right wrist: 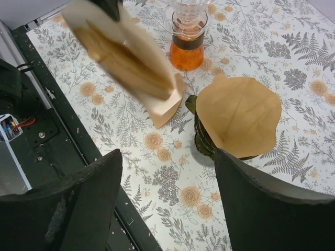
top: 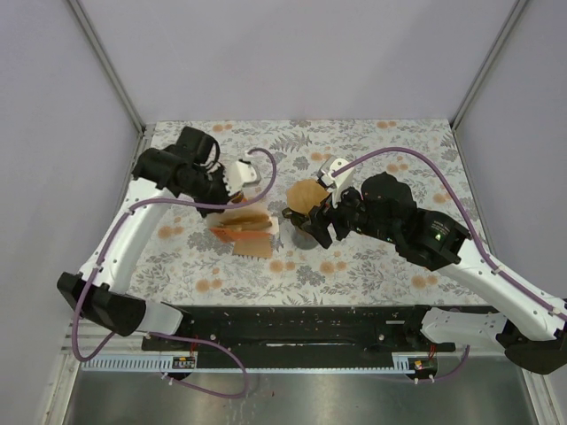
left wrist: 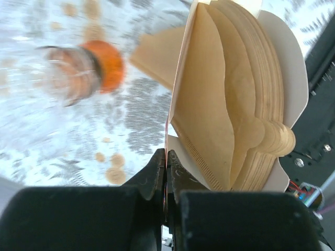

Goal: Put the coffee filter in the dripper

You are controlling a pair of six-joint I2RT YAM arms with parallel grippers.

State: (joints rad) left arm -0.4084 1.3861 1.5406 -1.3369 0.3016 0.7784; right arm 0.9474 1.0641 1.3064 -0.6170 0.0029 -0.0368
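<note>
A brown paper coffee filter (right wrist: pixel 238 115) sits opened in the dark green dripper (right wrist: pixel 200 140), near the centre of the table; the filter (top: pixel 307 195) rises above the dripper (top: pixel 301 232). My right gripper (right wrist: pixel 167 209) hovers open just in front of the dripper with nothing between its fingers, and the same gripper (top: pixel 321 221) hangs close beside the dripper from above. My left gripper (left wrist: pixel 166 154) is shut on the thin white flap of a pack of filters (left wrist: pixel 235 104), and the pack (top: pixel 244 221) is held tilted above the table.
A clear glass flask (right wrist: pixel 188 39) with orange liquid stands behind the pack, blurred as the flask (left wrist: pixel 78 73) in the left wrist view. One loose filter (top: pixel 252 246) lies on the floral tablecloth under the pack. The black base rail (right wrist: pixel 47 136) runs along the near edge.
</note>
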